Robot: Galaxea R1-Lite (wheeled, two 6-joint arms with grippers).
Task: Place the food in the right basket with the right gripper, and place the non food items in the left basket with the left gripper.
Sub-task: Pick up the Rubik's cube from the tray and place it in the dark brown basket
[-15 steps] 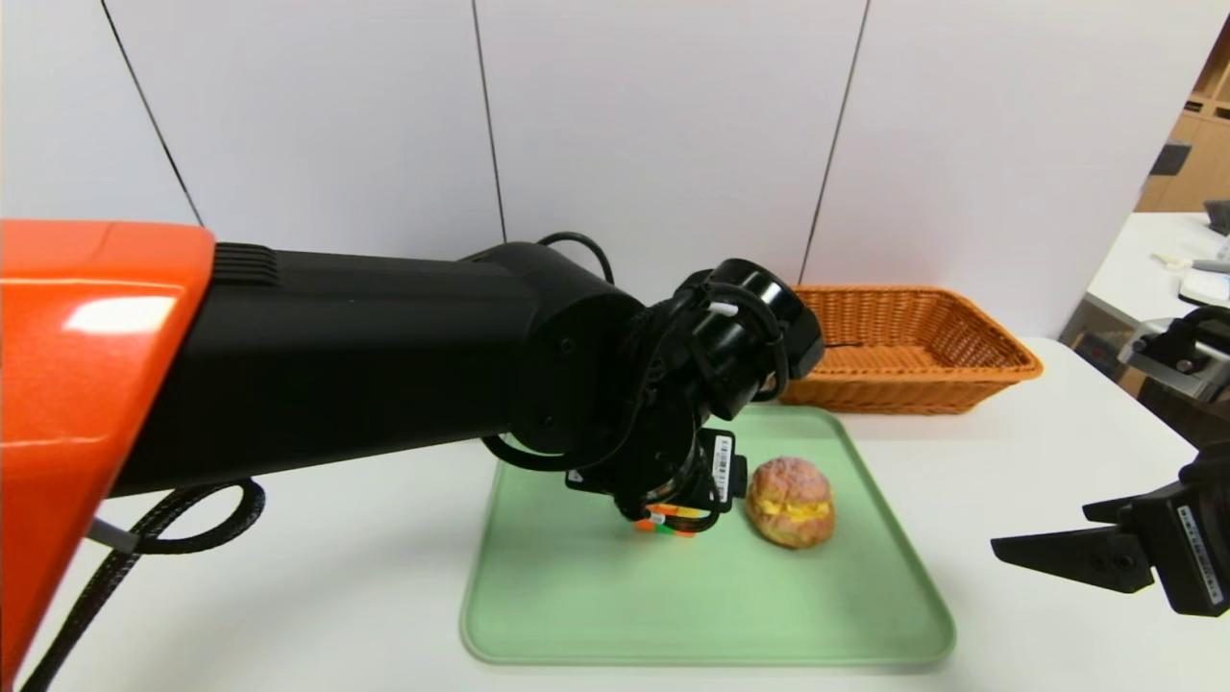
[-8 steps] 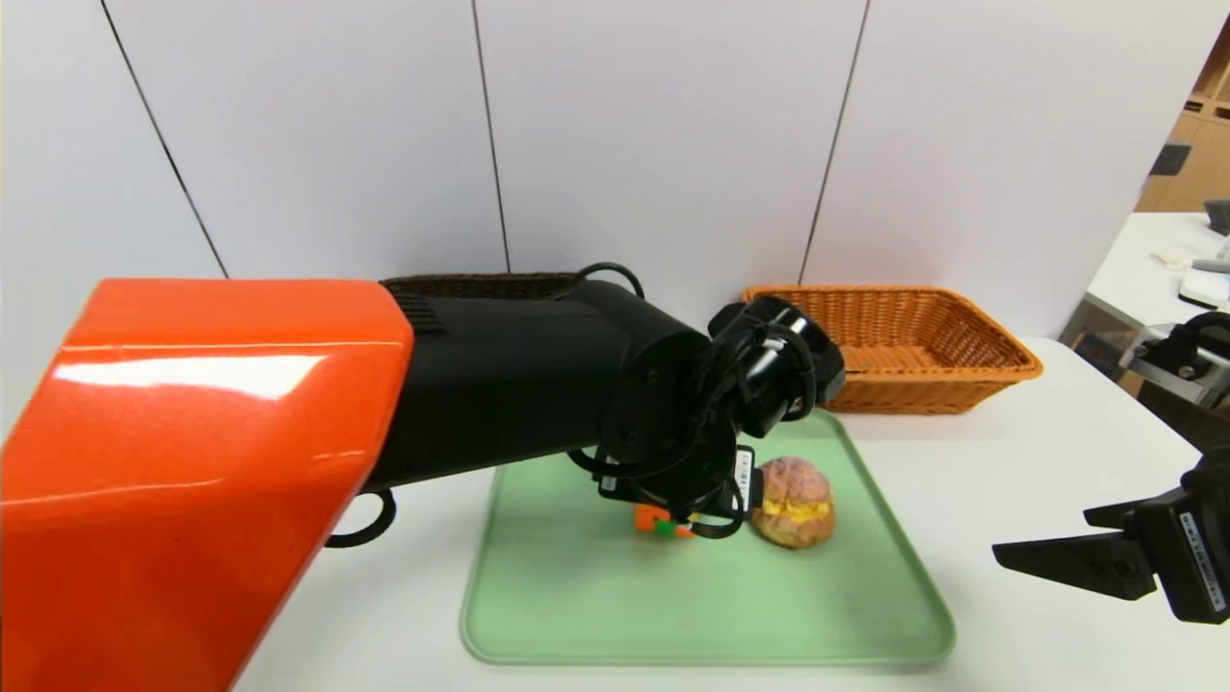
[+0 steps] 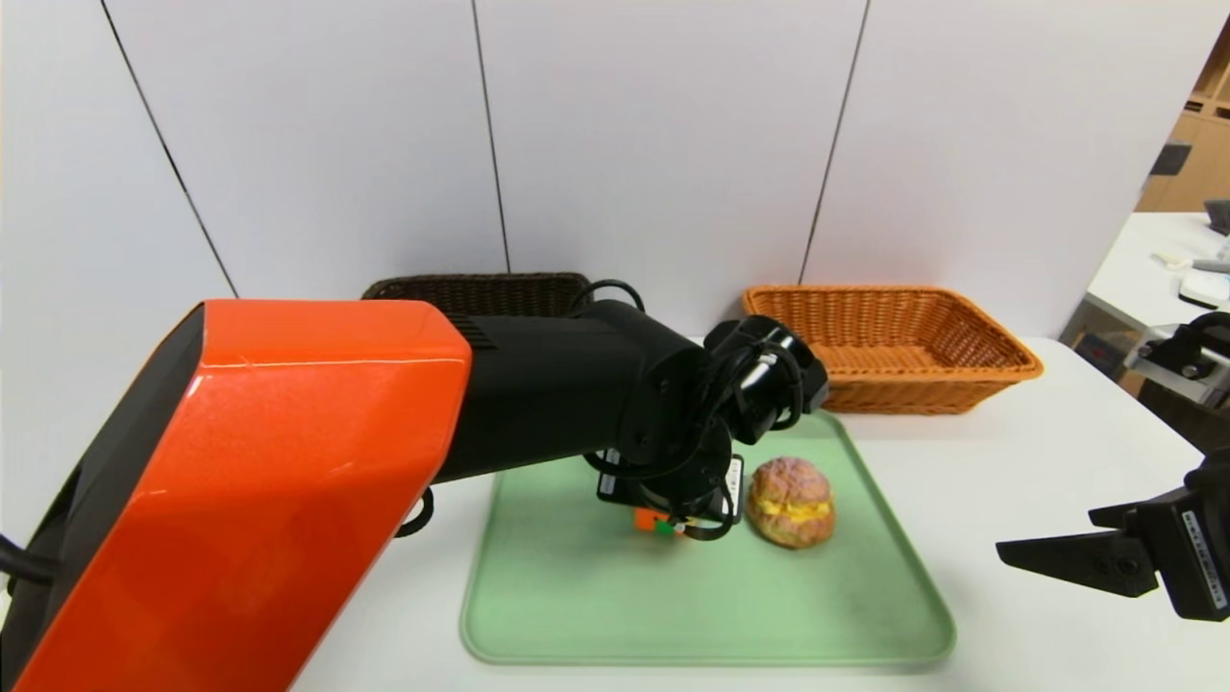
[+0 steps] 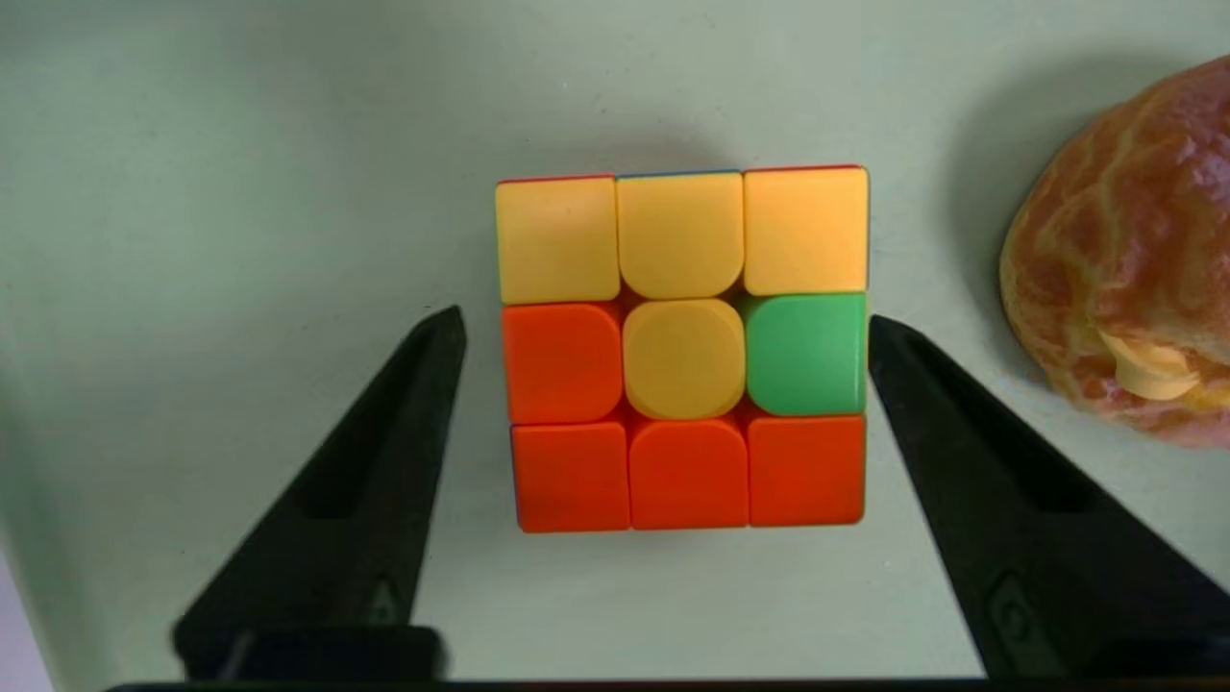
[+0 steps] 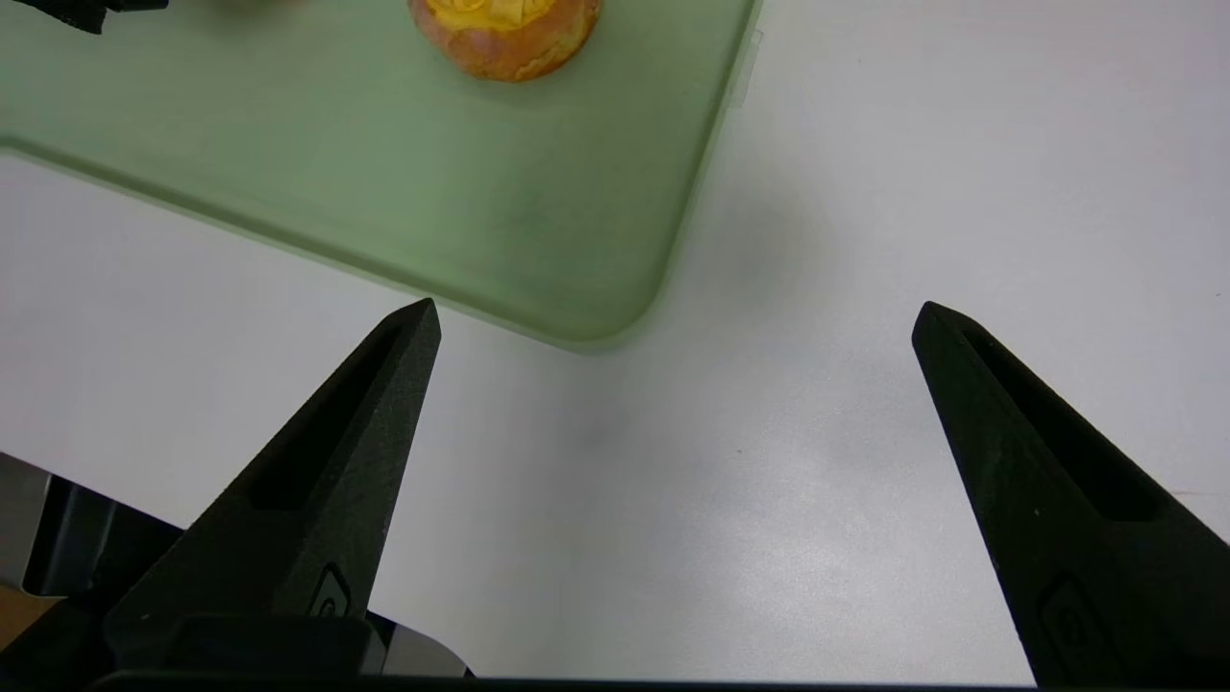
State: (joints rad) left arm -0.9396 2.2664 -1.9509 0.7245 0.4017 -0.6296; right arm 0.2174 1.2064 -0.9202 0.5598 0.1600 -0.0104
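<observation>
Lowering vs 1s ago, left hand (image 4: pixel 663 332) open astride cube (image 4: pixel 682 351), right hand (image 5: pixel 673 317) open.

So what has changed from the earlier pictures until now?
The left gripper came down around the puzzle cube; its fingers flank the cube, the grip not visibly complete. The bun, the green tray, both baskets and the open right gripper stayed as they were.

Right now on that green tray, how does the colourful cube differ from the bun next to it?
The cube is flat-faced with yellow, orange and green squares; the bun is round, brown and crackled with yellow filling. The left gripper brackets the cube; nothing flanks the bun. Both rest on the tray.
</observation>
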